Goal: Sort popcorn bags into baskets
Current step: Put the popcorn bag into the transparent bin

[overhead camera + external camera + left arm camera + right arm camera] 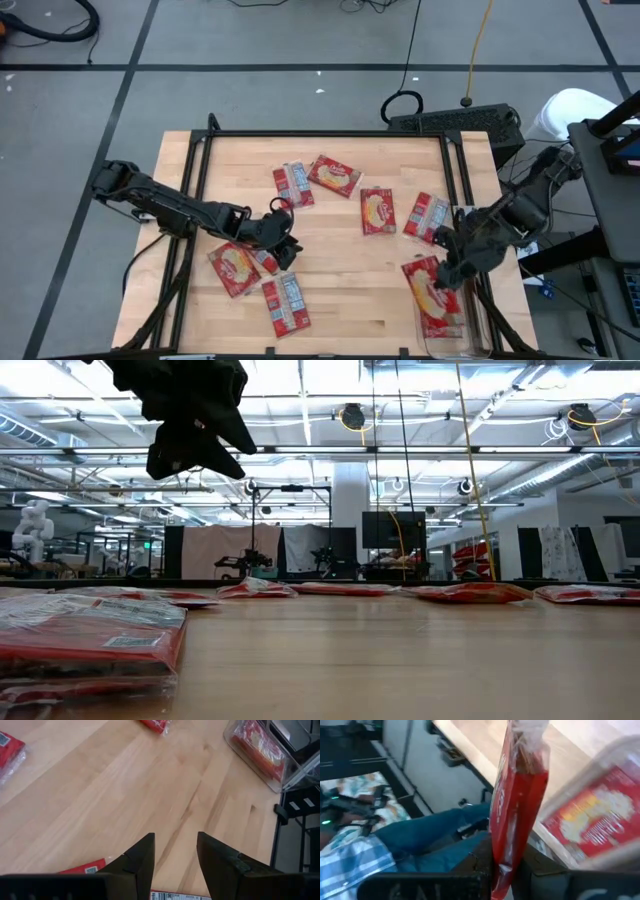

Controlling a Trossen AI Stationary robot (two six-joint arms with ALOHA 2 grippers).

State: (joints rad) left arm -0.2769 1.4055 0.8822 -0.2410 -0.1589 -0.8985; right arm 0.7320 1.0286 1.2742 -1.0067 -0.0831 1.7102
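Several red popcorn bags (pixel 377 210) lie flat on the wooden table, three near my left gripper (pixel 235 268). A clear basket (pixel 472 338) stands at the table's near right corner with one bag (pixel 438 315) inside. My right gripper (pixel 450 265) hovers at the basket's far end, shut on another popcorn bag (pixel 517 805). My left gripper (pixel 175 855) stands open above the left half of the table, nothing between its fingers. It shows dark at the top of the low view (pixel 190 420). My right gripper pinches one end of the popcorn bag (pixel 501 865) between its two fingers. The bag shows edge-on and reaches out past the fingers, its crimped free end (pixel 527 732) farthest away. It is lifted clear of the table, beside the basket (pixel 615 757).
A black frame rails the table's left, far and right sides (pixel 330 134). Bare wood lies between the left gripper and the basket (pixel 240 742). A person in blue trousers (pixel 435 837) sits beyond the table's near edge. Cables and a black box lie behind the far edge.
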